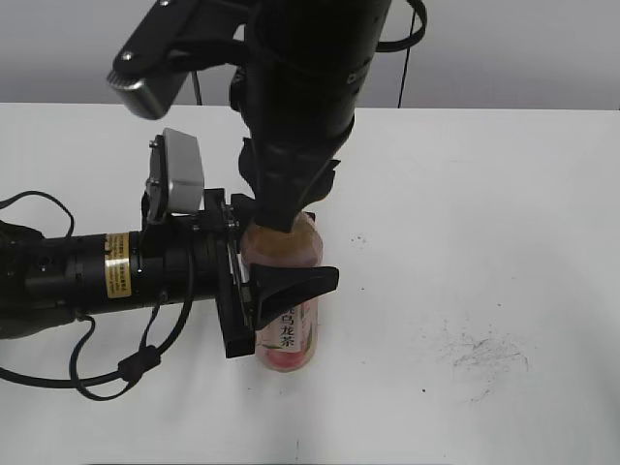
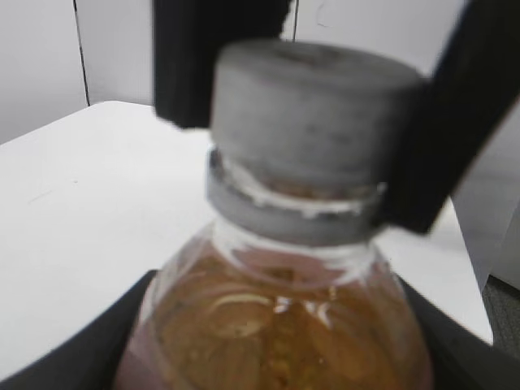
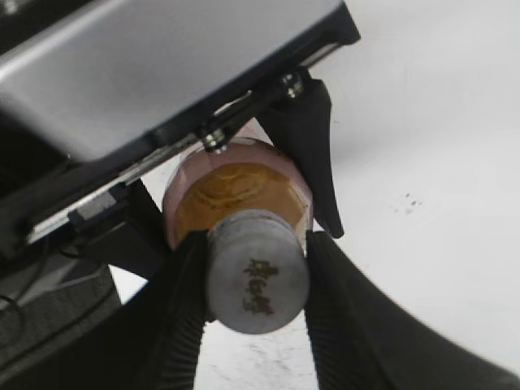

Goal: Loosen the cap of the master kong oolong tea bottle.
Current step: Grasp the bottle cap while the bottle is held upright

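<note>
Right wrist view — right gripper (image 3: 256,280) pinches cap (image 3: 257,281) from 3 and 9 o'clock, left gripper (image 1: 276,300) clamps master kong oolong tea bottle (image 1: 288,334) — grip step, twist next.

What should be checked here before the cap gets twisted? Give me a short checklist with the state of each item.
1. Bottle upright on the table: ok. The master kong oolong tea bottle stands on its base.
2. Body held against turning: ok. The left end effector is clamped around the labelled body.
3. Cap gripped: ok. The right end effector has a finger on each side of the cap, touching it.
4. Grip clear of the neck ring: ok. In the left wrist view the fingers sit on the cap, above the ring.
5. Cap already loosened: cannot tell. A gap shows at the ring.
6. Grip firm enough not to slip: cannot tell.
</note>
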Robot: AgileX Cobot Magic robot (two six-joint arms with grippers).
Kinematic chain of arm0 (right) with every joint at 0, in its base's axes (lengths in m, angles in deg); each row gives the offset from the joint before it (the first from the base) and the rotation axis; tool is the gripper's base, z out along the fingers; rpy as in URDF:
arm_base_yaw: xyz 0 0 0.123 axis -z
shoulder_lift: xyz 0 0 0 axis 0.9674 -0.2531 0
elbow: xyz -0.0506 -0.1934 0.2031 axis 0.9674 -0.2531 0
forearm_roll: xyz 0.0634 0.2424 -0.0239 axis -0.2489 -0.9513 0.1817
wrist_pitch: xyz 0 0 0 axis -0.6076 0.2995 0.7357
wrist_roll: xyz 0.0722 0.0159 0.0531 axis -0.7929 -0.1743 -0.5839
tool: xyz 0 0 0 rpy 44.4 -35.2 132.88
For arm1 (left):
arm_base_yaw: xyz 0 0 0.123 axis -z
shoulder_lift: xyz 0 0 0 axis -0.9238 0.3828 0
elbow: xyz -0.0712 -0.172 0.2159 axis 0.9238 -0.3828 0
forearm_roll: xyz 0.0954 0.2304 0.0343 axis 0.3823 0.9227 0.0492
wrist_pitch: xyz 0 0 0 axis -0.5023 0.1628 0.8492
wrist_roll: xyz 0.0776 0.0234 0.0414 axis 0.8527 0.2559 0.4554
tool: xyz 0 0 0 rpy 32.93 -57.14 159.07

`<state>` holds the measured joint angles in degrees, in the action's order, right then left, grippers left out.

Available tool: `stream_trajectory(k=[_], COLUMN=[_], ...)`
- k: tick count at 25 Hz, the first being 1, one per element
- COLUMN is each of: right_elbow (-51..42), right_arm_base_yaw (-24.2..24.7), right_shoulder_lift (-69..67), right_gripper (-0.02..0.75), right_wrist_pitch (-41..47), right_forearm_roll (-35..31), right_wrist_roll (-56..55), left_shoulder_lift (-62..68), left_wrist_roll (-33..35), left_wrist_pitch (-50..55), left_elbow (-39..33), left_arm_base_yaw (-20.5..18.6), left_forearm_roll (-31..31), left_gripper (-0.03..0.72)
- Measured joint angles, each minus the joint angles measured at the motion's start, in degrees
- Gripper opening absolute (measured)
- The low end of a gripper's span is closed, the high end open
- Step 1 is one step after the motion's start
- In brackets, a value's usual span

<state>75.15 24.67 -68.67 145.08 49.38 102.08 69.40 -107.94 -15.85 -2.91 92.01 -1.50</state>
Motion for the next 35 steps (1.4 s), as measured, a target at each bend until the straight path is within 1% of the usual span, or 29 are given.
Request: stream_trajectory(k=[6,12,18,21,24,27,35], right_elbow=[0.00,0.11,0.11,0.11,0.15,0.40,1.46], right_arm_base_yaw=[0.00,-0.05,-0.05,-0.05,-0.05,-0.05,-0.05], right_shoulder_lift=[0.00,0.00,0.00,0.00,0.00,0.00,-0.18], right_gripper=[0.272,0.272,0.272,0.272,0.272,0.272,0.272], right_wrist_pitch=[0.14,0.25,-0.33,-0.45,-0.56,-0.56,0.32], right_forearm_roll=[-0.11,0.11,0.28,-0.11,-0.37,-0.43,-0.95], right_wrist_roll=[25.85,56.97,92.38,103.94,110.68,113.59,115.43], left_shoulder_lift=[0.00,0.00,0.00,0.00,0.00,0.00,0.00], left_wrist_roll=[0.24,0.40,0.34,0.34,0.29,0.29,0.29], left_wrist_pitch=[-0.06,-0.06,-0.06,-0.06,-0.06,-0.06,-0.11], left_elbow=[0.00,0.00,0.00,0.00,0.00,0.00,0.00], left_arm_base_yaw=[0.00,0.00,0.00,0.00,0.00,0.00,0.00], left_forearm_roll=[0.25,0.25,0.04,0.01,0.01,0.01,0.12], left_gripper=[0.445,0.445,0.445,0.445,0.445,0.445,0.445])
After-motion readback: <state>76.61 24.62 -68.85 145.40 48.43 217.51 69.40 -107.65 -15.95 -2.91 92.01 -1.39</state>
